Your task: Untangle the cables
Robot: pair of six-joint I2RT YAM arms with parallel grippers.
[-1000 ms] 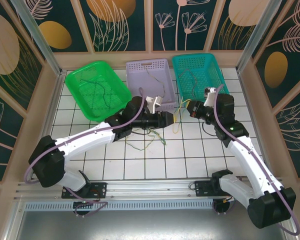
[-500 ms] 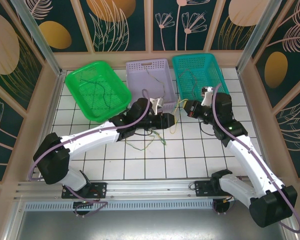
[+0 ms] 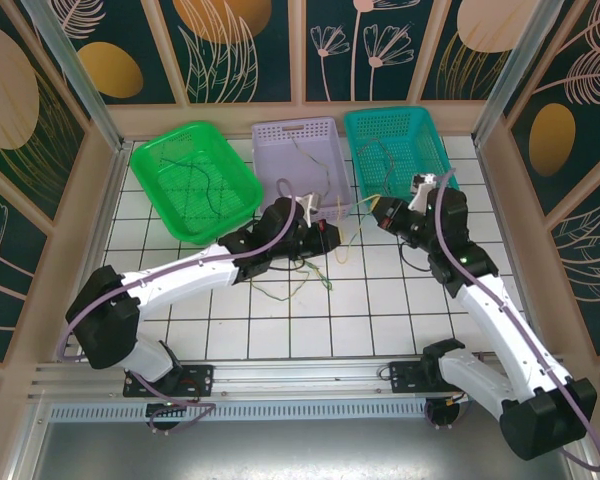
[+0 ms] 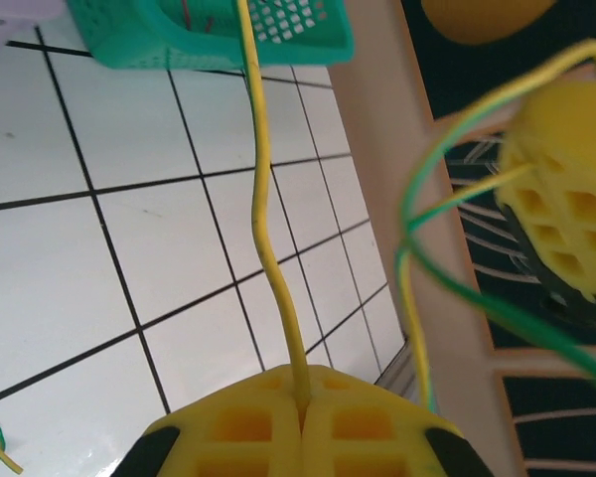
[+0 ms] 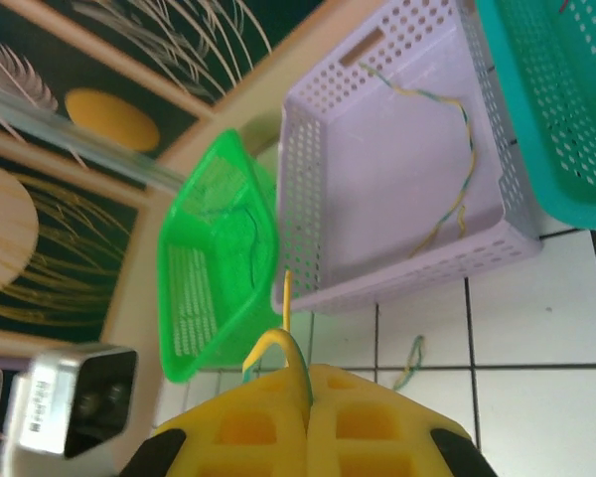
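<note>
Since a second ago, still off the tiles and hanging slack between the arms: yellow strand (image 3: 355, 208) of the cables (image 3: 298, 272), with the left claw (image 3: 330, 230) gone from half open to pinched shut on one end.

From above: right claw (image 3: 384, 214) closed at the other end. Both claws just short of the three baskets along the far edge: green basket (image 3: 145, 160) toward the far left corner, lilac basket (image 3: 290, 128) in the middle, teal basket (image 3: 390, 112) beside it. Bare tiles of the surface (image 3: 280, 335) toward the near edge. Loose tangle of thin strands mid surface, under the left arm.

Left wrist: pads (image 4: 248, 422) pressed together, yellow strand rising from the seam toward the teal basket's rim. Green-and-yellow loops (image 4: 417, 229) beside the right claw's pad, wooden wall frame (image 4: 377, 149) close behind.

Right wrist: claw clamped on a short yellow-green end (image 5: 278, 343). One wavy yellow-green wire (image 5: 457, 169) lying in the lilac basket, one dark wire (image 5: 248, 234) in the green.
</note>
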